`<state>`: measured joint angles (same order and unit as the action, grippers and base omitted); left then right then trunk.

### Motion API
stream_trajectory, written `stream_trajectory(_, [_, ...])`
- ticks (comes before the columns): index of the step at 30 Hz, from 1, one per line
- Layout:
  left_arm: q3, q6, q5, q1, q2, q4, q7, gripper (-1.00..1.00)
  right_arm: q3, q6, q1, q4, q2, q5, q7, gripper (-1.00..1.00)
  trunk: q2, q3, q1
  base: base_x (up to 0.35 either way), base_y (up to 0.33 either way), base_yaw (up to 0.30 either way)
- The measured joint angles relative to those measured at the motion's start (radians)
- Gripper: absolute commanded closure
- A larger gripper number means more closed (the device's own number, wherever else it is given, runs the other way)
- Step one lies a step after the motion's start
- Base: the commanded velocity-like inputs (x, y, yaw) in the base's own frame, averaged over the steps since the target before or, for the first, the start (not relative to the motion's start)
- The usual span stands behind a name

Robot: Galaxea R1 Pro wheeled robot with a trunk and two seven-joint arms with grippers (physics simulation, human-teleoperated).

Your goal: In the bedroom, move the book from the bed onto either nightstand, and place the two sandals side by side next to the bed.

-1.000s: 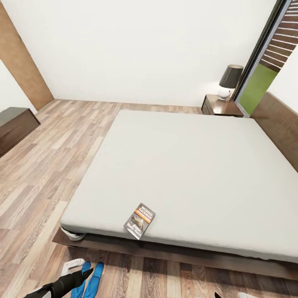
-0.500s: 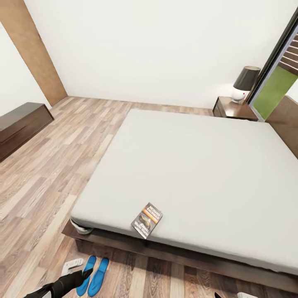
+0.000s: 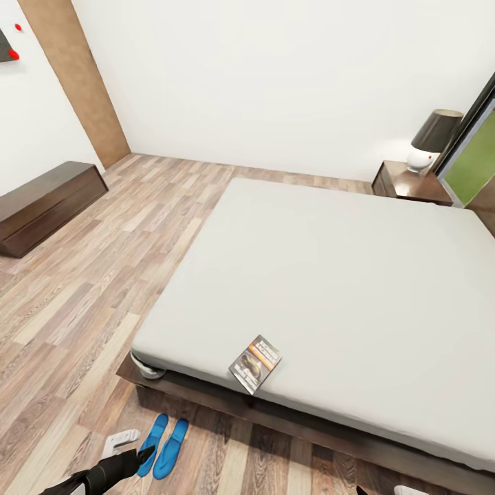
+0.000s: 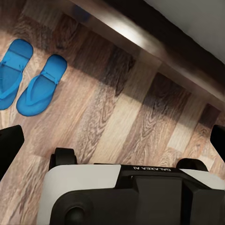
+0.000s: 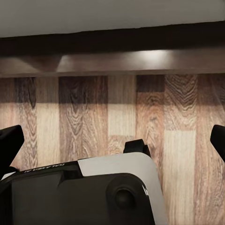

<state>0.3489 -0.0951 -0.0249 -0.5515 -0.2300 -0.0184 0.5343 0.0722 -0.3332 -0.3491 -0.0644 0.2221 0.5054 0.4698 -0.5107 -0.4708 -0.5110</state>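
The book (image 3: 255,364) cover words are too small to read. The bed (image 3: 385,289) runs off the picture edge.

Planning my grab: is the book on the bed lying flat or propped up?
Flat. The book lies cover-up on the mattress near the bed's side edge, its whole cover facing the head camera.

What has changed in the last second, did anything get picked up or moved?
Only the camera turned, so the whole picture slid to the right. Nothing was grasped or let go. The book lies at the same spot near the bed's edge, and the two sandals sit side by side on the floor as before.
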Motion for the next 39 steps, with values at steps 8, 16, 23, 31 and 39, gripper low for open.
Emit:
stream_trajectory(8, [0.000, 0.000, 0.000, 0.000, 0.000, 0.000, 0.000, -1.00, 0.001, -0.001, 0.000, 0.000, -0.001, -0.002, -0.002, -1.00, 0.000, 0.000, 0.000, 0.000, 0.000, 0.002])
stream_trajectory(16, [0.001, 0.001, 0.000, 0.000, -0.001, 0.000, 0.002, -1.00, 0.008, -0.002, 0.000, -0.010, -0.100, -0.010, -0.006, -1.00, 0.000, 0.000, 0.000, 0.000, 0.000, 0.000])
stream_trajectory(23, [0.002, 0.002, 0.000, 0.000, -0.001, 0.000, 0.005, -1.00, 0.004, -0.003, 0.000, -0.038, -0.246, -0.009, -0.008, -1.00, 0.000, 0.000, 0.000, 0.000, 0.000, 0.000])
stream_trajectory(31, [0.002, 0.002, 0.001, 0.000, -0.001, 0.000, 0.006, -1.00, 0.002, -0.002, -0.002, -0.219, -0.314, -0.003, -0.008, -1.00, 0.000, 0.000, 0.000, 0.000, 0.000, 0.000])
stream_trajectory(39, [0.001, 0.002, 0.001, 0.000, 0.003, 0.000, 0.008, -1.00, 0.006, 0.002, -0.002, -0.413, -0.323, 0.004, 0.000, -1.00, 0.000, 0.000, 0.000, 0.000, 0.000, 0.000])
